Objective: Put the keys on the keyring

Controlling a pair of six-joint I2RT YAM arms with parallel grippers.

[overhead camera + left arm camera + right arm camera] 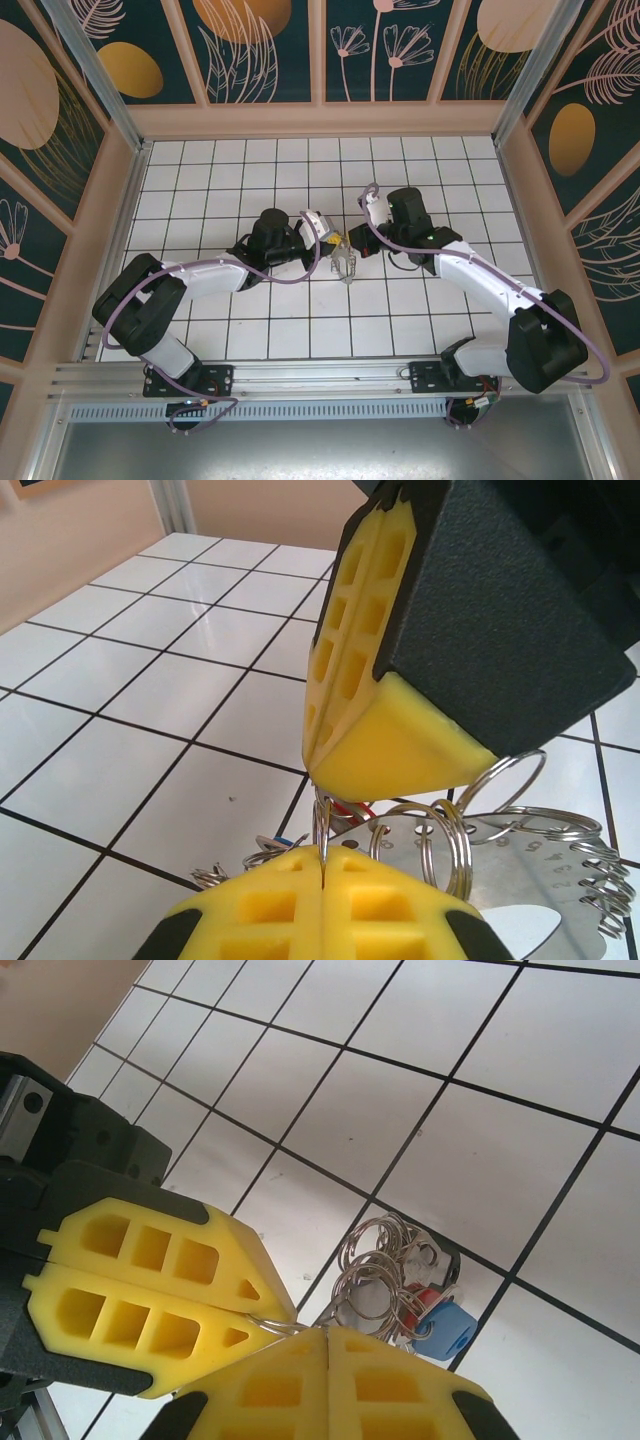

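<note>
Left gripper (pixel 337 243): reached in from the left to the middle of the white tiled table (pixel 250 335). Its yellow pads (pixel 270 905) were pressed together, and one wire loop (pixel 322 830) ran down into the seam between them (a pinch, as the left wrist view read).

Keyring (pixel 525 880): hung directly below and between the two sets of fingertips. Its silvery plate and fringe of loops spread away to the right of the left fingers. It was held clear of the table.

Keys (pixel 435 1315): were bunched on small rings at the keyring's edge, just beyond the right fingertips in the right wrist view. One blue tag (pixel 452 1328) and one red tag (pixel 424 1298) showed; the blades were mostly hidden.

Right gripper (pixel 358 232): came in from the right, angled down. Its jaws were closed, and its tips touched the loop cluster just beside the left tips. Whether a loop or key was caught between them could not be told.

Governing relation: the two closed tips met almost nose to nose over the same loop. The keys lay on the right gripper's side, so that arm was judged the nearer to them.

Long axis: the pinched loop stood upright, edge-on to the left seam. Any threading would probably have to follow its wire.
</note>
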